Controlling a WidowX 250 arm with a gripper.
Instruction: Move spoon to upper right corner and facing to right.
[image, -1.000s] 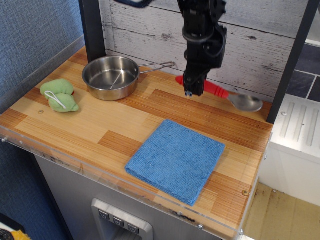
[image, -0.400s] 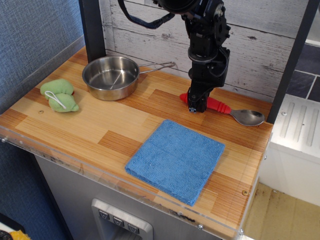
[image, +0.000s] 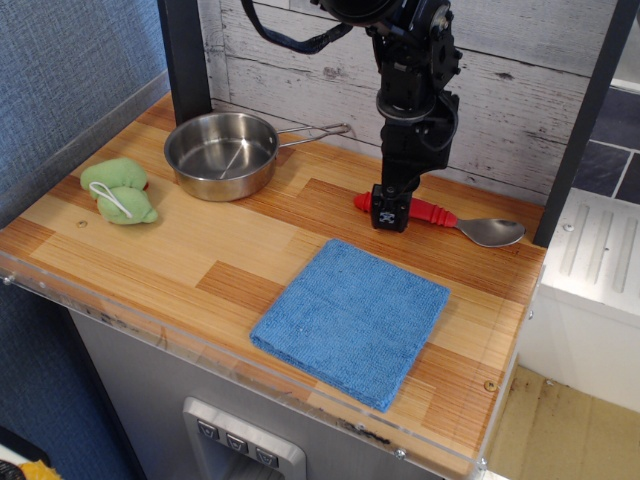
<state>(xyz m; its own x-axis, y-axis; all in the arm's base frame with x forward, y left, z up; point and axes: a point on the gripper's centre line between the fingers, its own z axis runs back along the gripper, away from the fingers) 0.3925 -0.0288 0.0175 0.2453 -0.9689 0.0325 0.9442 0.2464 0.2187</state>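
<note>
The spoon (image: 437, 213) has a ribbed red handle and a silver bowl (image: 494, 232). It lies near the upper right corner (image: 527, 225) of the striped wooden tabletop, with its bowl pointing right. My gripper (image: 388, 210) hangs from the black arm straight down onto the left part of the red handle. Its fingers are closed around the handle, and the handle's red tip (image: 361, 203) shows just to its left. The part of the handle under the fingers is hidden.
A steel pan (image: 221, 153) with a wire handle stands at the back left. A green soft toy (image: 120, 191) lies at the left edge. A blue cloth (image: 352, 318) lies in the front middle. A white plank wall runs close behind the spoon, and a dark post (image: 580, 130) stands at the right.
The gripper has moved toward the front and down with the spoon. The spoon shifted from beside the back wall to a spot slightly nearer the cloth, and now rests on the wood.
</note>
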